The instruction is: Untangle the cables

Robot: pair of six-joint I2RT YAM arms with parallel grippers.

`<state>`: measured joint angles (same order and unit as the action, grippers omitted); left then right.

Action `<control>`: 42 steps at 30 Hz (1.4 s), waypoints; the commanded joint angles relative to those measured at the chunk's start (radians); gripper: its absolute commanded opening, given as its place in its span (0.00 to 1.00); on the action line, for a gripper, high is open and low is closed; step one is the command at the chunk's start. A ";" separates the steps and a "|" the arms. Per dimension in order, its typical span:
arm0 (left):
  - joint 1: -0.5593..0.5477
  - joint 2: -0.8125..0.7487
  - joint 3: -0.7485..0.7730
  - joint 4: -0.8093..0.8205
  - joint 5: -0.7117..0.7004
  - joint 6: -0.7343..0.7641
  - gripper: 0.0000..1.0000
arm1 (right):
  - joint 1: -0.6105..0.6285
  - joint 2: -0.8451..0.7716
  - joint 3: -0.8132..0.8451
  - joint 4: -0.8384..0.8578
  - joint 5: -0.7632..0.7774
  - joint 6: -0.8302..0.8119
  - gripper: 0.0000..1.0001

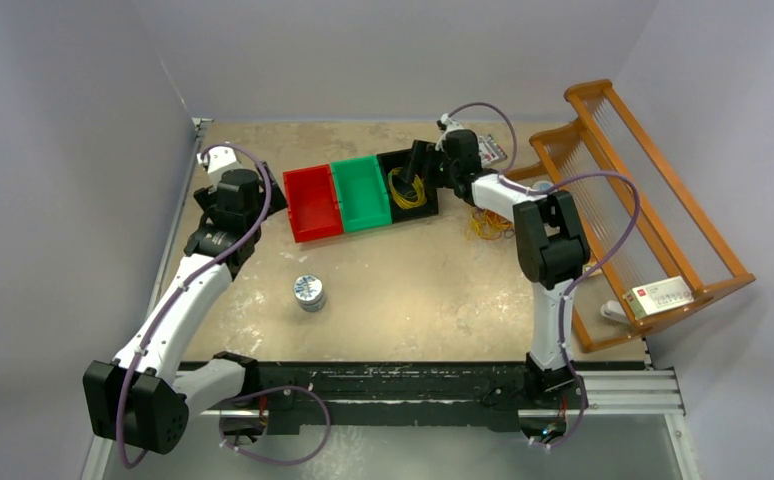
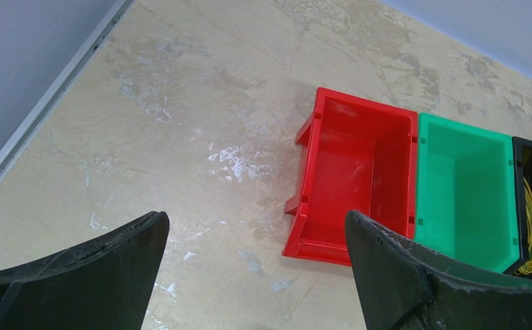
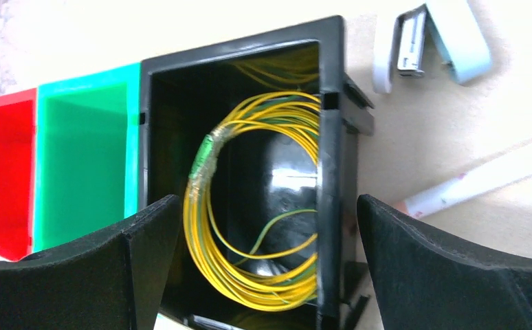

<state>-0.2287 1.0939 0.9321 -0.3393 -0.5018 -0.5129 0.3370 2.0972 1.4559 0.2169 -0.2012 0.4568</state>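
Left gripper [image 2: 256,216], right gripper [image 3: 269,199] gape empty; thin yellow cable coil [image 3: 263,289] lies in black plastic bin [image 3: 330,137], orange-yellow tangle [image 1: 488,224] outside

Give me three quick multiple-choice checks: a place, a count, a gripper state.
1. Where does the yellow coil lie? A red bin; B green bin; C black bin.
2. How many bins stand in the row? A two; B three; C four.
3. How is the right gripper? A open, empty; B shut on the coil; C shut on a bin rim.
Answers: C, its loops lie in the black bin; B, red, green and black stand side by side; A, its fingers stand wide apart, gripping nothing.
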 commanded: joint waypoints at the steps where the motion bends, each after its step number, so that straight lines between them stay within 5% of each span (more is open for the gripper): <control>1: 0.014 -0.011 0.022 0.016 0.016 -0.013 1.00 | 0.034 0.011 0.087 0.055 -0.056 0.051 0.99; 16: 0.022 -0.008 0.023 0.014 0.016 -0.013 1.00 | 0.114 0.070 0.204 0.047 -0.084 0.063 0.99; 27: 0.025 -0.015 0.021 0.008 -0.019 -0.026 1.00 | 0.096 -0.292 -0.067 -0.075 0.399 -0.134 0.99; 35: 0.028 -0.043 0.018 -0.008 -0.126 -0.063 1.00 | 0.092 -0.469 -0.257 -0.276 0.653 -0.003 0.99; 42: 0.028 -0.051 0.006 0.000 -0.108 -0.070 1.00 | 0.041 -0.499 -0.334 -0.365 0.702 0.114 0.99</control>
<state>-0.2092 1.0641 0.9321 -0.3614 -0.5976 -0.5659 0.4080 1.6344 1.1450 -0.0792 0.4103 0.4805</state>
